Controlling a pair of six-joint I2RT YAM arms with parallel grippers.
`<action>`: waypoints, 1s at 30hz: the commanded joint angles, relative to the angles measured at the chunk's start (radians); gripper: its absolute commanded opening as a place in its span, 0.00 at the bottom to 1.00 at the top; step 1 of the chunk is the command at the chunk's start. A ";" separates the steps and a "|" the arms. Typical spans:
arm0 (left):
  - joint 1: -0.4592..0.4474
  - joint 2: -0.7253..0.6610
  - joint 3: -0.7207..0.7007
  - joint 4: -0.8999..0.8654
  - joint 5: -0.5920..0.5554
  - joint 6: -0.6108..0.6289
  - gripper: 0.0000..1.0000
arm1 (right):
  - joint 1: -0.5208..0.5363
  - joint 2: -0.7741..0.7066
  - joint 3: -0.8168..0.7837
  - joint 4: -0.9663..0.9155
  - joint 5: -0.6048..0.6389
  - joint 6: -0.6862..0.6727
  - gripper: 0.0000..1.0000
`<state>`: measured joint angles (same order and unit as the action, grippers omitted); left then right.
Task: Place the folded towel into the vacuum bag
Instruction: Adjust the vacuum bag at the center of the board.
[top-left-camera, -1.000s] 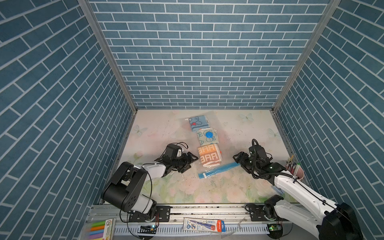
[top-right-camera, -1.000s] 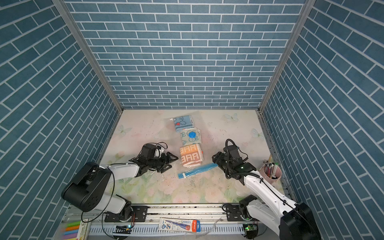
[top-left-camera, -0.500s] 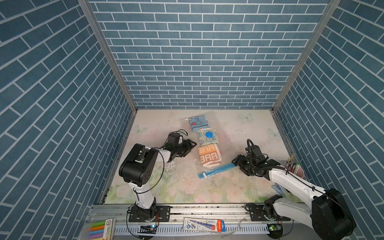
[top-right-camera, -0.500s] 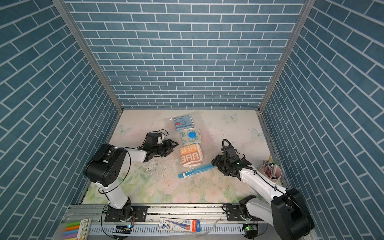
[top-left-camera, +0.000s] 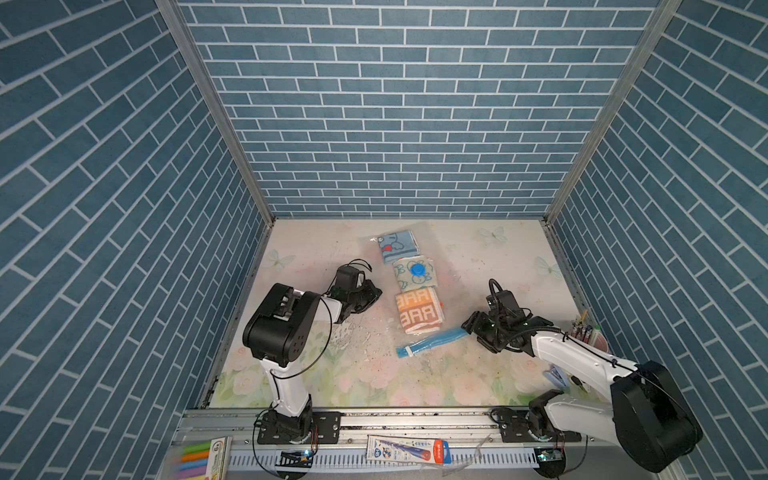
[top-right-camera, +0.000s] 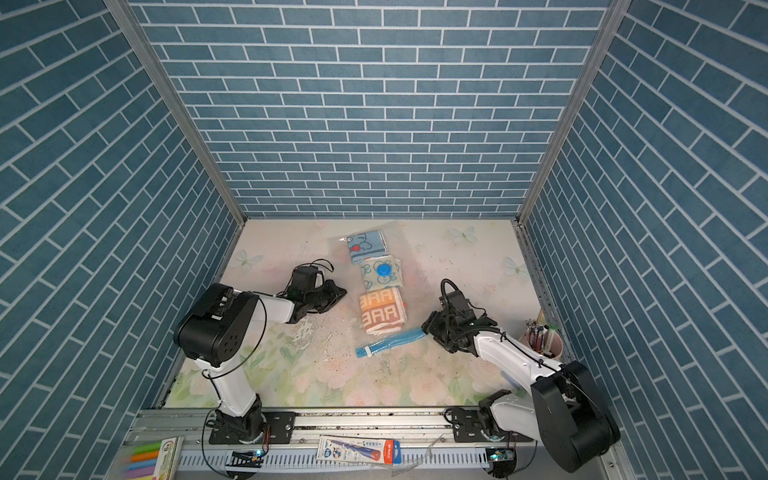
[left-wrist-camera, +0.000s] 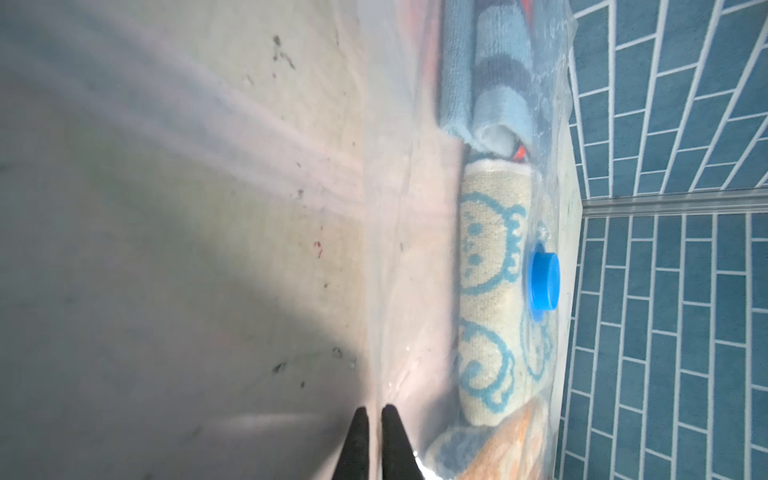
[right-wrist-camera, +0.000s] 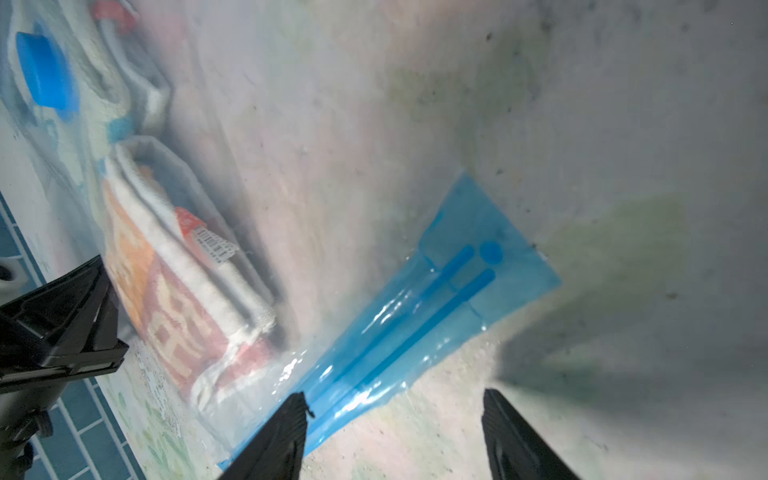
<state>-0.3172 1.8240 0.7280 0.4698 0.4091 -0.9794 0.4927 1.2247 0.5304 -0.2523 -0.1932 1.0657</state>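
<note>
The clear vacuum bag (top-left-camera: 446, 266) lies flat mid-table, with its blue valve cap (top-left-camera: 417, 270) on top and its blue zip strip (top-left-camera: 432, 340) along the near edge. Inside, nearest the strip, lies the orange and white folded towel (top-left-camera: 417, 309), with a cream towel (left-wrist-camera: 490, 291) and a blue towel (top-left-camera: 397, 245) beyond it. My left gripper (left-wrist-camera: 374, 409) is shut at the bag's left side, with a thin fold of plastic pinched between its tips. My right gripper (right-wrist-camera: 395, 395) stands open at the strip's right end, one finger (right-wrist-camera: 286, 432) over the strip (right-wrist-camera: 436, 299).
A cup of pens (top-left-camera: 586, 332) stands at the table's right edge behind the right arm. Blue brick walls close in three sides. A pencil box (top-left-camera: 409, 451) and a marker pack (top-left-camera: 199, 459) lie on the front rail.
My left gripper moved farther from the front along the bag's left side and went from open to shut. The right gripper shifted slightly and stayed open.
</note>
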 joint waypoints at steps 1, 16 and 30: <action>0.014 -0.043 -0.046 -0.037 -0.046 0.022 0.06 | -0.002 0.032 0.033 0.010 -0.016 -0.034 0.69; 0.063 -0.375 -0.327 -0.138 -0.187 0.005 0.00 | 0.032 0.362 0.282 0.069 -0.121 -0.143 0.65; 0.121 -0.384 -0.193 -0.302 -0.111 0.131 0.20 | 0.029 0.438 0.403 0.051 -0.140 -0.182 0.66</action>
<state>-0.2012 1.4242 0.5339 0.1776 0.2501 -0.8574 0.5251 1.6844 0.9321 -0.1902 -0.3260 0.9081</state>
